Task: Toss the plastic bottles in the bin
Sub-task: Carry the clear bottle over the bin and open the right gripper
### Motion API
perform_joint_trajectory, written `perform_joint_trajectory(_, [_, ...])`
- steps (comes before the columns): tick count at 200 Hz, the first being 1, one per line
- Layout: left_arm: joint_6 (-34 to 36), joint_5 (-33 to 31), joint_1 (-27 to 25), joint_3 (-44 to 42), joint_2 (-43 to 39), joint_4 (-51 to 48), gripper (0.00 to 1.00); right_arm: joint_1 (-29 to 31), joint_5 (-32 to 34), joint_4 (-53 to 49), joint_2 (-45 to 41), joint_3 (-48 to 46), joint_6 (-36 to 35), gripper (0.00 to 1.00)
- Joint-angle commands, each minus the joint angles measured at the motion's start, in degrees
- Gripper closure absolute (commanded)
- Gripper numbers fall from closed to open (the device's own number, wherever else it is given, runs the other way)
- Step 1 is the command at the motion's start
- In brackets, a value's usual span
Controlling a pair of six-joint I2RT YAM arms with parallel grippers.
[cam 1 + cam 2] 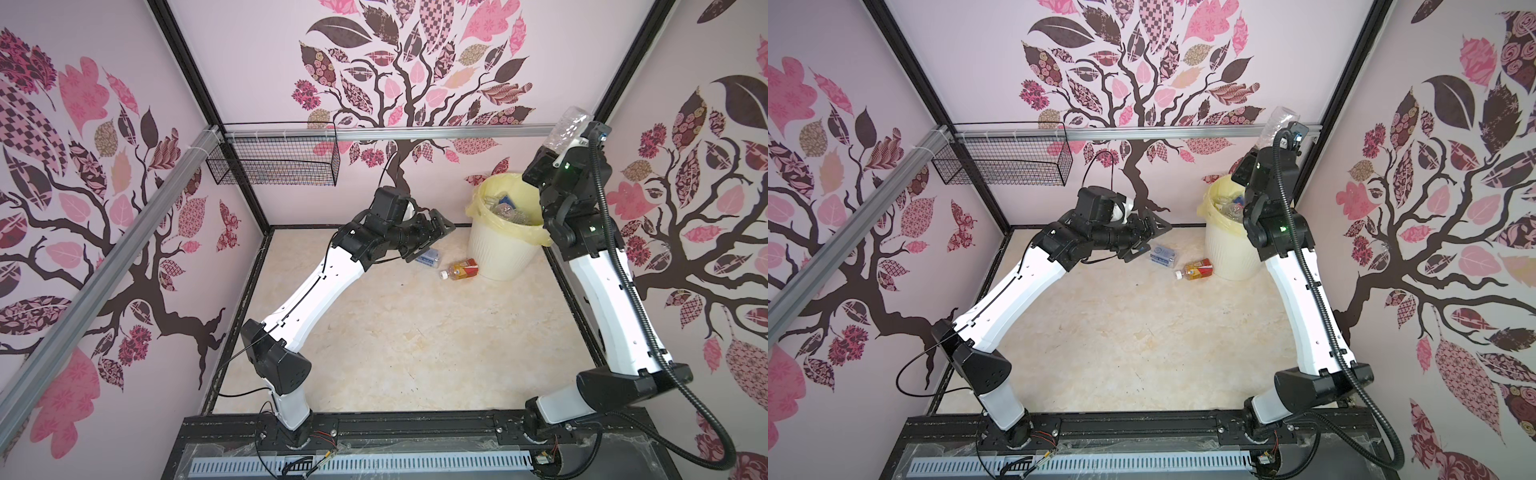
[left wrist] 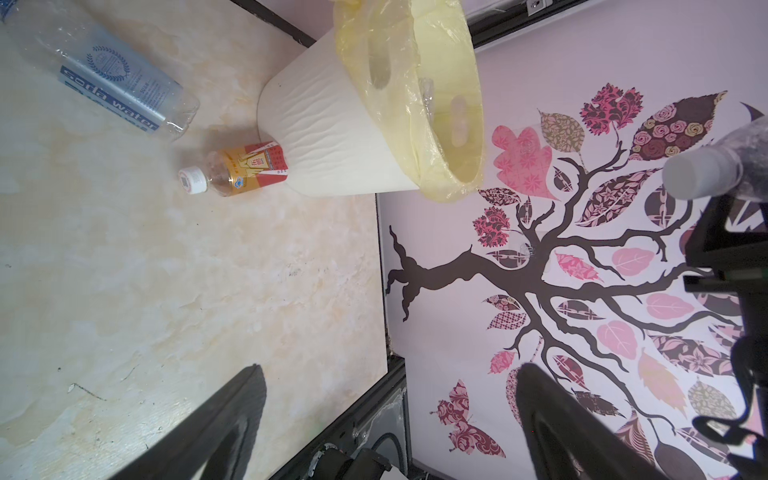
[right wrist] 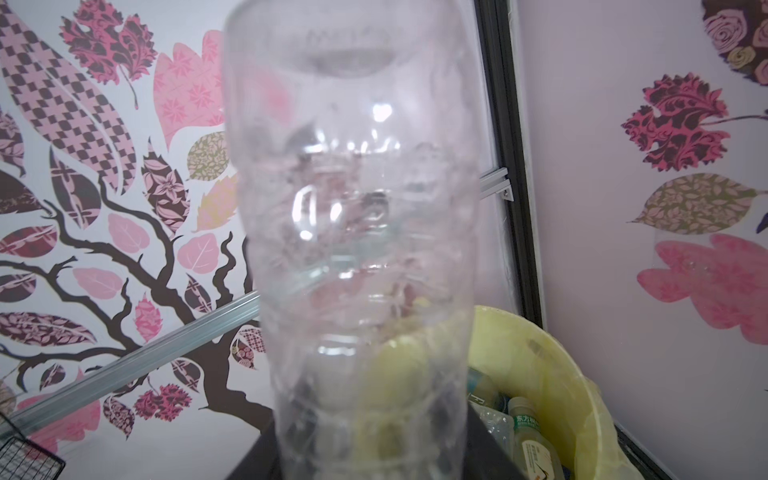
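My right jaws grip clear bottle (image 1: pixel 570 126), high near bin (image 1: pixel 496 253); left jaws wide open, empty. Risk: off-centre release, it glances off, lands on bench (image 1: pixel 395 332).

3 pale lilac walls (image 1: pixel 249 62) carry pink-and-brown tree decals; a black wire basket (image 1: pixel 274 162) hangs from an aluminium rail (image 1: pixel 436 133) above the beige marbled table (image 1: pixel 395 332).

Each arm is built of glossy white shells joined by blocky matte-black joints; the left arm (image 1: pixel 328 286) has a thin black cable (image 1: pixel 306 294) clipped along its shell; the right arm (image 1: pixel 602 299) carries a thick black corrugated hose (image 1: pixel 599 187) and shows small green lights (image 1: pixel 566 166); the left gripper (image 2: pixel 390 370) ends in dark tapered fingers.
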Motion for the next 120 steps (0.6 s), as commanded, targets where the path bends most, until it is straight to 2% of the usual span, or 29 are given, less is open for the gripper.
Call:
perform_joint_trajectory(1, [1.0,-0.6,0.5,-1.9,-1.5,-0.2,0.03,-4.2,-2.0,-6.1,8.8,3.5,1.8,0.47])
perform_joint_trajectory(15, [0.8,-0.3,1.0,-2.3,-1.7,-0.1,0.03,-7.4,-3.7,-11.9,14.1,8.7,4.6,0.41])
perform_joint_trajectory(32, [0.8,0.1,1.7,-3.0,-2.1,0.0,0.03,-9.0,-3.7,-17.6,18.8,16.4,5.7,0.19])
perform_joint_trajectory(59, [0.1,0.6,3.3,-6.4,-2.9,0.3,0.03,-8.9,-5.5,-18.7,19.6,23.0,4.1,0.01])
perform_joint_trajectory(120, [-1.3,-0.1,5.4,-7.5,-1.9,-1.4,0.03,-7.3,-6.6,-19.4,16.1,22.6,2.4,0.00])
